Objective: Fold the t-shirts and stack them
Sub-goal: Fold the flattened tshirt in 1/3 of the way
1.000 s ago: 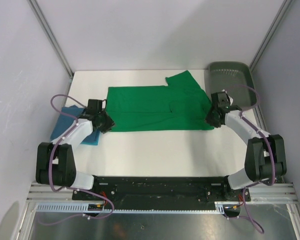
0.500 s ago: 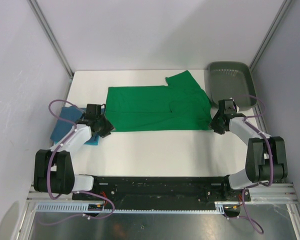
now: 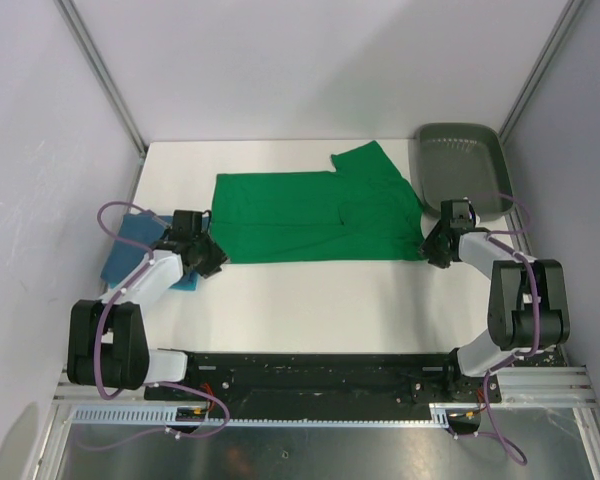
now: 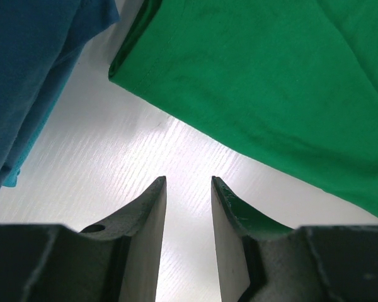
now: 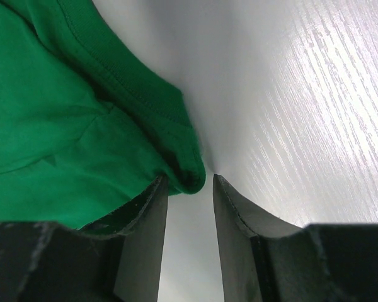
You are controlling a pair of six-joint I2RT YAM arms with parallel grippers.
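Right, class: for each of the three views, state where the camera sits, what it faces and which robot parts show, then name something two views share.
Top external: above and behind the arm bases, looking down at the table; both arms show.
Left wrist: on the left arm, looking past the left gripper at the table.
Right wrist: on the right arm, looking past the right gripper at the green t-shirt corner.
Shared: the green t-shirt appears in all three.
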